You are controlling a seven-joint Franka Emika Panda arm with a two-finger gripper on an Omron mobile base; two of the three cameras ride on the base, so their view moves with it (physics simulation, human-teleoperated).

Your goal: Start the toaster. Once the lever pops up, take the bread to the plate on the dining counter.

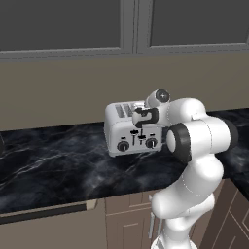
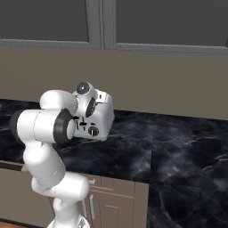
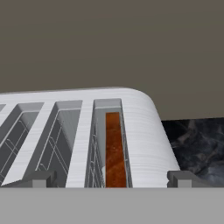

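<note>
The silver-white toaster (image 1: 118, 127) (image 2: 102, 116) stands on the black marble worktop near the wall, its black knobs and slide levers facing me. My gripper (image 1: 141, 128) (image 2: 82, 119) hangs open over the toaster's front edge, just above the levers (image 1: 134, 136), holding nothing. In the hand view the toaster top (image 3: 140, 118) lies right below, with my gripper (image 3: 111, 179) straddling the rightmost slot. The bread (image 3: 114, 148), tan-brown, sits low inside that slot. The plate and the dining counter are out of view.
The black marble worktop (image 1: 58, 165) (image 2: 178, 151) stretches left and right of the toaster. A tan wall (image 1: 58, 92) rises close behind it, with dark upper cabinets (image 1: 63, 24) overhead. Tan base cabinets (image 1: 126, 214) stand below the counter edge.
</note>
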